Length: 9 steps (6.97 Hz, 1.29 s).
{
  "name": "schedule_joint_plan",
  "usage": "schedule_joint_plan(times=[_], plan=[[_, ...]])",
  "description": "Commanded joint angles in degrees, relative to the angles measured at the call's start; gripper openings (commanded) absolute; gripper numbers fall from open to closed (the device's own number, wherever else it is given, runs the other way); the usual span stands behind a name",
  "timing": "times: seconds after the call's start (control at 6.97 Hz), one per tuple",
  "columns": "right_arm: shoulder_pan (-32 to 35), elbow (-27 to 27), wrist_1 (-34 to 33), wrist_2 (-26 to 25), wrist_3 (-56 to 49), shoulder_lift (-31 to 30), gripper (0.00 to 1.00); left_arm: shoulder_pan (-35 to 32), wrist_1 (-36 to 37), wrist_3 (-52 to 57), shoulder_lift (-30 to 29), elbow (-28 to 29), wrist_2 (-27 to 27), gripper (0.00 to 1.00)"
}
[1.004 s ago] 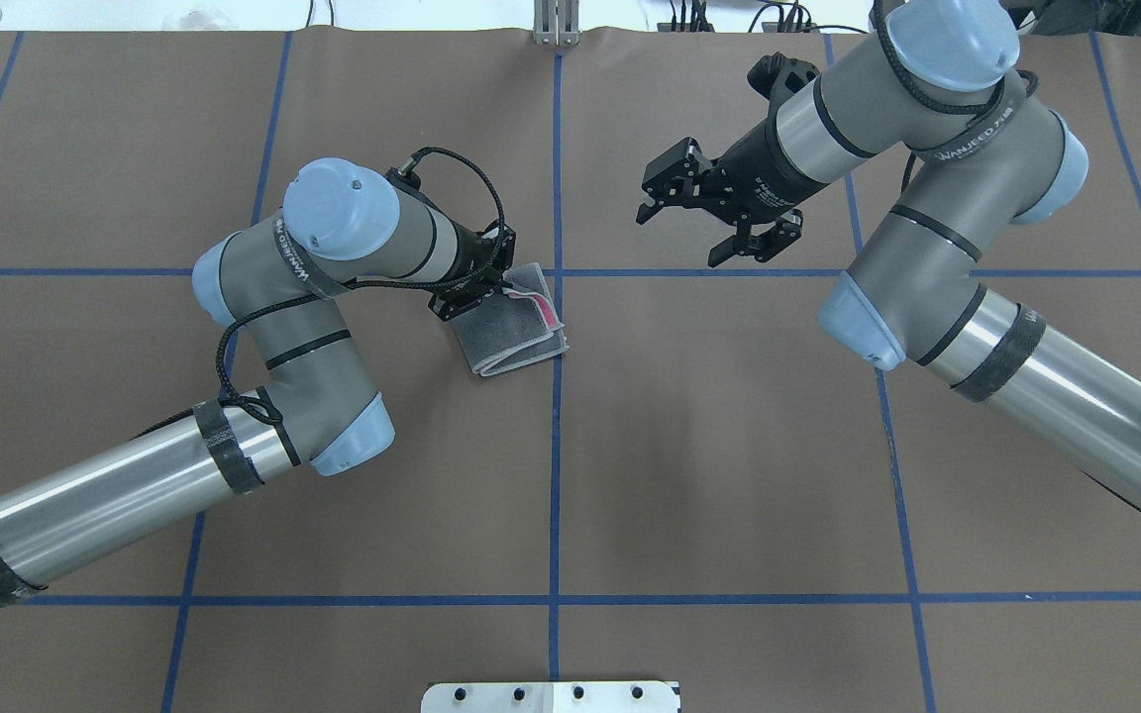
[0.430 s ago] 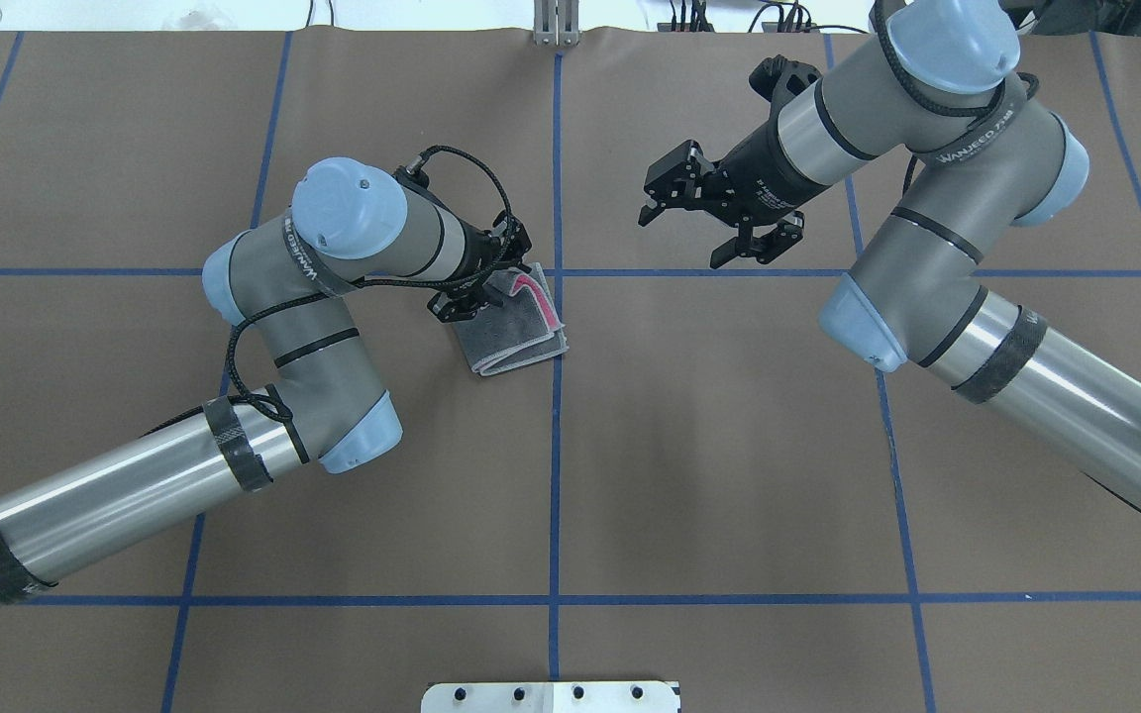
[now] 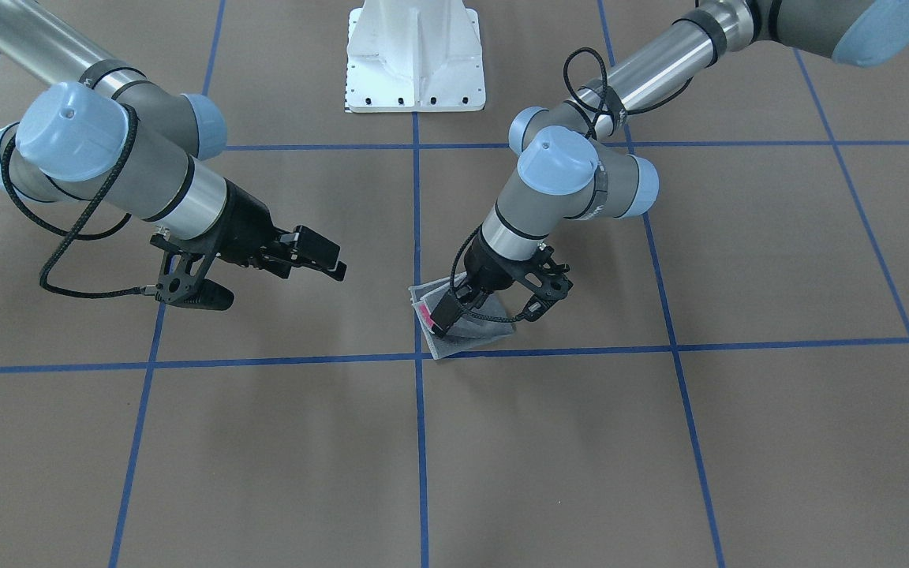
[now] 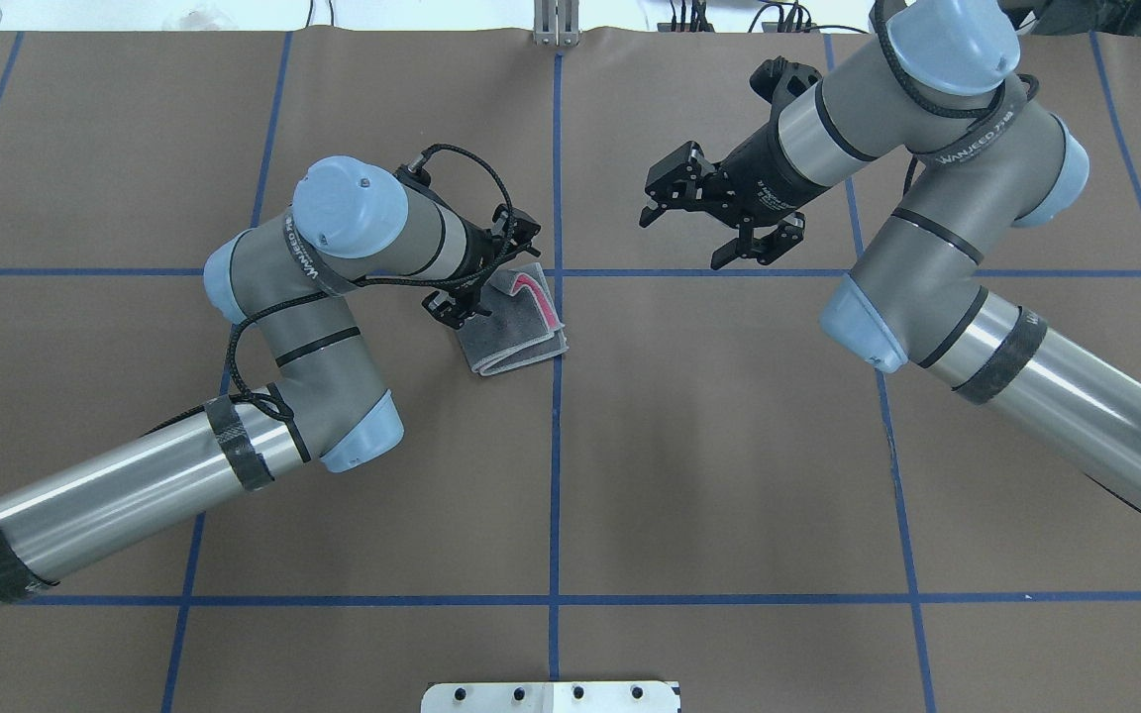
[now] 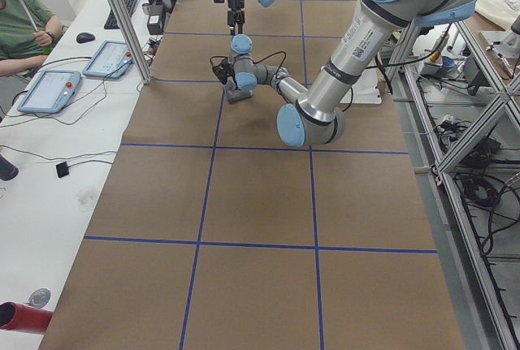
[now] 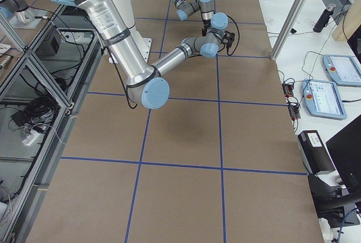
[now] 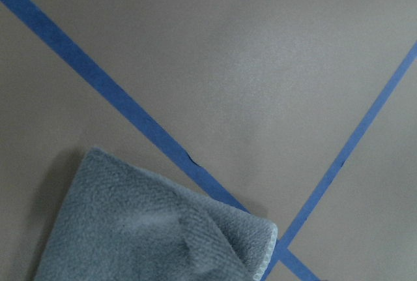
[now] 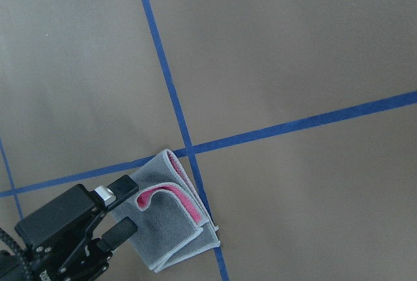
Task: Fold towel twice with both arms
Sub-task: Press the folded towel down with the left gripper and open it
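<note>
Towel [image 4: 516,337] folded small, grey outside, at 7 o'clock of blue tape crossing [image 4: 556,272]. Right wrist view: pink curl on top, left gripper [image 8: 129,206] released, fingers apart at towel's 9 o'clock edge. Left wrist view: grey corner only. Right gripper [image 4: 681,238] spread wide, well apart at towel's 2 o'clock.

White letters [image 4: 974,139] on the left arm [image 4: 115,505] and right arm [image 4: 1076,396] read UNIVERSAL ROBOTS.

Pale-blue caps crown every joint of the left arm [image 4: 308,297] and right arm [image 4: 927,243], whose silver and matte-grey tubes are ringed with black bands and white lettering. Braided black cable [image 4: 452,148] trails to black fingers [image 3: 316,251]. The white pedestal [image 3: 413,55] carries a row of bolts.
</note>
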Motion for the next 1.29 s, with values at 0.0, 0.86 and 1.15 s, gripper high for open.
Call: schedule_joint_plan(times=[0.0,0.86,1.15], plan=[[0.0,0.06,0.0,-0.01,0.0,-0.1,1.0,-0.01,-0.3,0.03,-2.75,3.21,0.07,1.0],[0.0,-0.03,0.0,-0.01,-0.09,-0.28,1.0,-2.2,-5.22,0.12,-7.24,12.09,1.83,1.0],[0.0,-0.29,0.0,-0.01,-0.09,-0.28,1.0,-2.38,-5.31,0.2,-8.49,14.22,1.83,1.0]])
